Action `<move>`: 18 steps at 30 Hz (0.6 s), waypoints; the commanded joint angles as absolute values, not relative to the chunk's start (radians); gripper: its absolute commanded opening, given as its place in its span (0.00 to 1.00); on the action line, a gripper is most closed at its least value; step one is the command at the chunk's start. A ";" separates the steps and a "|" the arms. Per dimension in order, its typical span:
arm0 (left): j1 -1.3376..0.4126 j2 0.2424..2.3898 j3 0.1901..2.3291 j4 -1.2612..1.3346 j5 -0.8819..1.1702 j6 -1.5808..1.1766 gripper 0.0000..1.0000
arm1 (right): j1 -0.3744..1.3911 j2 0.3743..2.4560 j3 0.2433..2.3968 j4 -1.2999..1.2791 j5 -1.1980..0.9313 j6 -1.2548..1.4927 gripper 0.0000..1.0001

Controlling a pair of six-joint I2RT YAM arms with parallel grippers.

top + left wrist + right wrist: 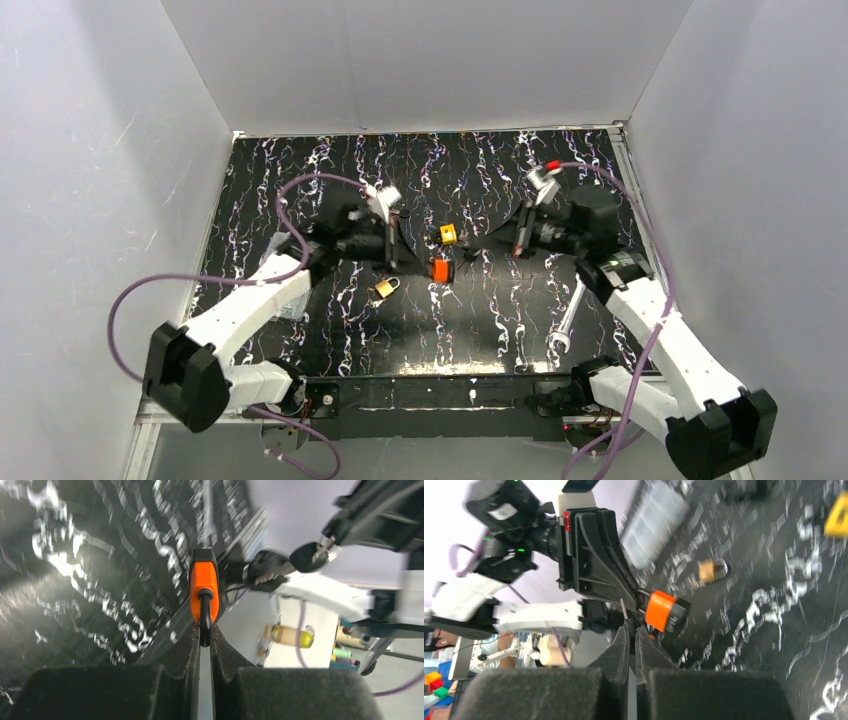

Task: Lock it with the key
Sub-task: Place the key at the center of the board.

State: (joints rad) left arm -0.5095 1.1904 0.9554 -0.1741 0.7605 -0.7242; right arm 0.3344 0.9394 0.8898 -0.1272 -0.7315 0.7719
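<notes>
Both arms reach in from the near corners over the black, white-streaked table (480, 330) and meet near its middle, forearms angled inward and wrists turned so the two claws face each other. The left claw (205, 630) is closed on the black shackle of the orange padlock (204, 582), so the lock's body sticks out past the fingertips, lifted off the surface in the wrist view. From above, the padlock (441, 270) sits between the two claws, at the tip of the left one (415, 258). The right claw (631, 625) is pinched tight on the key (623, 608), of which only a thin metal sliver shows above its fingertips. The padlock (665, 611) is just to the right of that sliver; whether they touch cannot be told. In the left wrist view the key (300, 560) is blurred, held up and to the right of the padlock. A brass padlock (386, 288) lies near the left claw, and a wrench (565, 320) by the right arm.
</notes>
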 commanded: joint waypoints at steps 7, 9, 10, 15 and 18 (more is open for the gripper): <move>-0.683 1.407 0.816 -0.055 0.561 -0.758 0.00 | 0.500 1.089 0.641 -0.145 -0.397 0.815 0.01; -0.683 1.454 0.807 -0.019 0.572 -0.764 0.00 | 0.500 1.128 0.621 -0.127 -0.397 0.813 0.01; -0.685 1.479 0.804 -0.008 0.576 -0.764 0.00 | 0.503 1.144 0.611 -0.115 -0.396 0.815 0.01; -0.684 1.576 0.827 -0.006 0.560 -0.721 0.00 | 0.502 1.199 0.585 -0.085 -0.351 0.819 0.01; -0.684 1.631 0.853 -0.017 0.562 -0.705 0.00 | 0.502 1.218 0.583 -0.078 -0.317 0.820 0.01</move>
State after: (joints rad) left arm -0.6865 1.5936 0.8070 -0.0402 0.5564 -0.7391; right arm 0.4980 1.2026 0.5850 -0.1463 -0.3782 0.8135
